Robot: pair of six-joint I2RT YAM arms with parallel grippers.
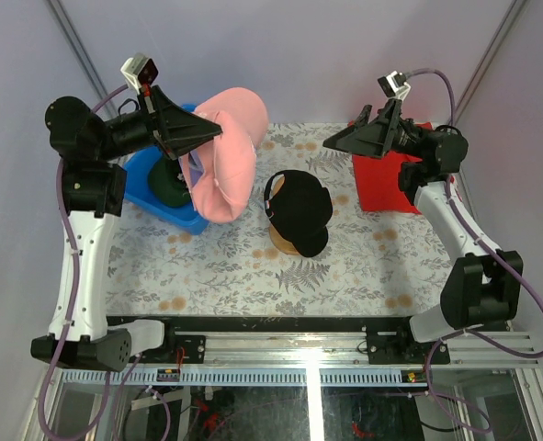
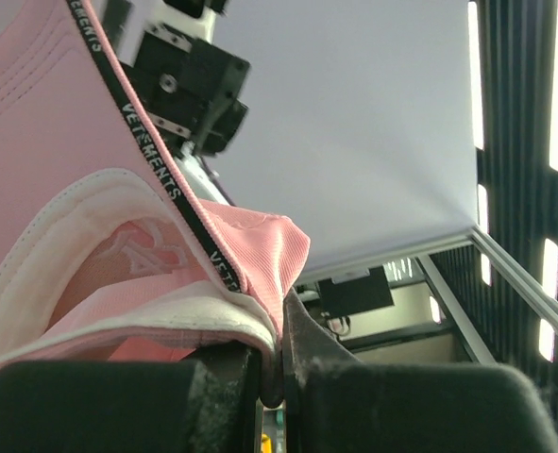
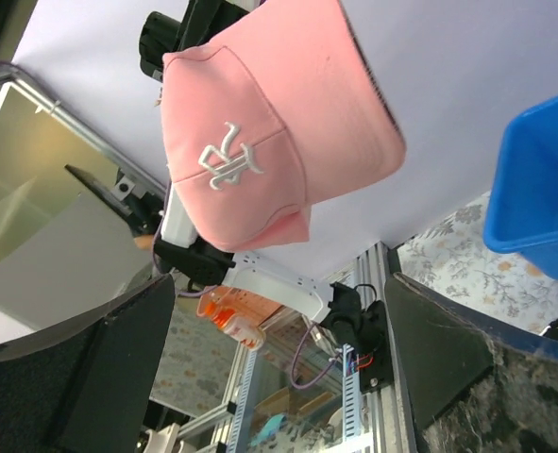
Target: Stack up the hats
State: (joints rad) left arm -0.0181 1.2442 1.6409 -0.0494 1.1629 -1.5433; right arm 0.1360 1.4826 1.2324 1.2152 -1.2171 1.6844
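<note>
Left gripper [image 2: 274,376] pinched on pink cap [image 1: 227,156] rim; cap hangs at 10 o'clock from black cap [image 1: 299,209]. Right gripper [image 1: 330,143] spread, empty. Cap looks light and floppy; the stiffer brim is probably the surer hold.

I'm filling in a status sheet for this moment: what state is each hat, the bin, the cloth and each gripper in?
Soft pink baseball cap: held up in the air, pinched by its edge.
Left gripper: shut on the pink cap.
Right gripper: open, empty.
Black baseball cap: sitting on the round wooden stand.
Dark green cap: lying inside the blue plastic bin.
Red cloth: lying flat beneath the right arm.
</note>
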